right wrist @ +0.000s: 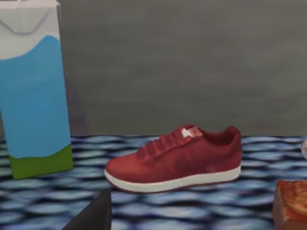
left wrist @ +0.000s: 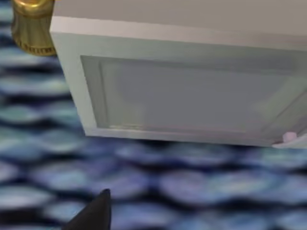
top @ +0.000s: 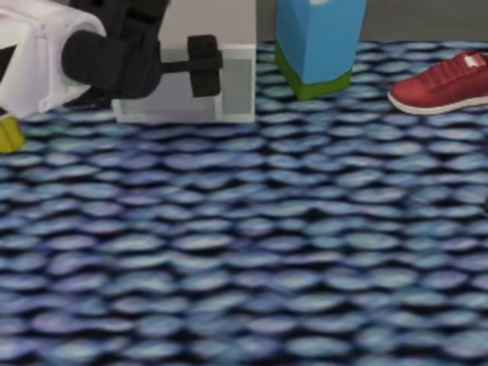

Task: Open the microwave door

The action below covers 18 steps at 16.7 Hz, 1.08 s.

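Note:
The light-grey microwave [top: 213,19] stands at the back left of the table. Its door [top: 174,97] faces the front and lies flush with the body, and a narrow control panel [top: 238,80] sits to the door's right. My left gripper [top: 204,65] hovers open just in front of the door's right part and covers some of it. The left wrist view shows the door's grey-green window [left wrist: 192,93] close up, with one dark fingertip [left wrist: 101,208] low in the picture. My right gripper [right wrist: 136,215] is out of the top view, and its wrist view shows one fingertip [right wrist: 98,213].
A blue-and-green carton [top: 316,42] stands just right of the microwave, and a red shoe [top: 442,80] lies at the back right. A yellow-gold object [top: 9,133] sits left of the microwave. A brown-orange block [right wrist: 291,203] shows in the right wrist view. A blue woven cloth [top: 244,252] covers the table.

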### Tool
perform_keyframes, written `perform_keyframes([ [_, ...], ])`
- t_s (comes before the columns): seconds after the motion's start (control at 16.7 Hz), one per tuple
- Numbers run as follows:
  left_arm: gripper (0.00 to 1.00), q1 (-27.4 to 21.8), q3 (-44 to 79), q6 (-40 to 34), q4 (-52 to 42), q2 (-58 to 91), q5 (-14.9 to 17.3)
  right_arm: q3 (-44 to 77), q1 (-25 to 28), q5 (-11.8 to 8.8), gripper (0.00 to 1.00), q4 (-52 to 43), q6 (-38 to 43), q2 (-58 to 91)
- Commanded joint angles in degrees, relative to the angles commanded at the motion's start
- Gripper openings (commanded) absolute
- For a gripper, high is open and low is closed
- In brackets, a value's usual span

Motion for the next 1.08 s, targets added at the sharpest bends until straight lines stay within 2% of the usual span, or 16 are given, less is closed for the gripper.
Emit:
perform_keyframes([
  [0.24, 1.00, -4.06, 10.97, -3.56, -3.07, 12.60, -2.39, 0.00, 0.00, 0.00, 1.00, 0.00, 0.00, 0.00],
  [0.42, 1.00, -5.46, 14.89, -4.84, -3.96, 17.10, -3.21, 0.00, 0.00, 0.00, 1.00, 0.00, 0.00, 0.00],
  [0.84, 1.00, -5.09, 15.61, -4.53, -3.20, 18.28, -2.98, 0.00, 0.00, 0.00, 1.00, 0.00, 0.00, 0.00],
  [1.08, 1.00, -3.25, 19.19, -2.89, 1.45, 26.67, -1.78, 0.00, 0.00, 0.00, 1.00, 0.00, 0.00, 0.00],
])
